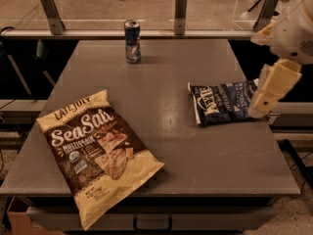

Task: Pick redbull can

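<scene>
Camera view, approach stage of the pick. The redbull can (132, 41) stands upright near the far edge of the grey surface (195, 146), left of the centre line. Its long axis is vertical and its silver top is uppermost. Nothing touches it and the surface around it is bare on all sides. The gripper (266, 94), a cream-coloured part at the end of the white arm, hangs at the right edge of the surface, angled down and to the left. In this view its tip overlaps the right end of a dark blue Kettle chip bag (222, 102) that lies flat. Whether the gripper touches the bag or hangs above it cannot be told, but it is fully open. The can is plainly not in its hold.

Key relation: the can lies well apart from the gripper, toward the far left as seen here, diagonally across the open middle of the surface. The blue bag sits just beside the gripper but seems to be off that diagonal. A large Late July Sea Salt multigrain chip bag (95, 151) occupies the near left corner, well clear of the can. A metal post (181, 11) of the rail stands behind the far edge, to the right of the can.

Judgement: a long reach leftward and away comes first, probably ending in a sideways grasp around the upright body. The slim can could tip if nudged off centre.
</scene>
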Robot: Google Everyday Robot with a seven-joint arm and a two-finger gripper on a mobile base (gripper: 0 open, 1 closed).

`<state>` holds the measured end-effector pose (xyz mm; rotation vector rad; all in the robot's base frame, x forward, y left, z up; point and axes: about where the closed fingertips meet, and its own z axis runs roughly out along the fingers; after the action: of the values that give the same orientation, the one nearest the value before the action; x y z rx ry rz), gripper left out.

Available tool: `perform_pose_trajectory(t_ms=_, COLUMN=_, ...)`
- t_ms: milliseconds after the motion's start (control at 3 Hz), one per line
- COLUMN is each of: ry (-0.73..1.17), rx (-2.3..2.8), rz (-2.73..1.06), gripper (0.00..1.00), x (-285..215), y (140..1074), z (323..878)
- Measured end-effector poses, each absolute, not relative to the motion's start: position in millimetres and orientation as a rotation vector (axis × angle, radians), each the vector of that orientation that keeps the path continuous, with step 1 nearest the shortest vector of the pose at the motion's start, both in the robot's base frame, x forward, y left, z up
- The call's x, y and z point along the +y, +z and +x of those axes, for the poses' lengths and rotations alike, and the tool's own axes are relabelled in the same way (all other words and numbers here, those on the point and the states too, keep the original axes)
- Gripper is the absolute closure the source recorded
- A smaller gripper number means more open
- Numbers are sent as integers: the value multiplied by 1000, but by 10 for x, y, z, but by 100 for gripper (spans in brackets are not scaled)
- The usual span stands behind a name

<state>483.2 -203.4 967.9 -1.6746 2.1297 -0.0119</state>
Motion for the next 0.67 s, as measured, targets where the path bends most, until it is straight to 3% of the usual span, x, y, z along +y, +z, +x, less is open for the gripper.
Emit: perform_pose_trajectory(t_ms=667, ry=243, rx=1893, rz=-1598, gripper=0, x=-1116, y=9294, z=6176)
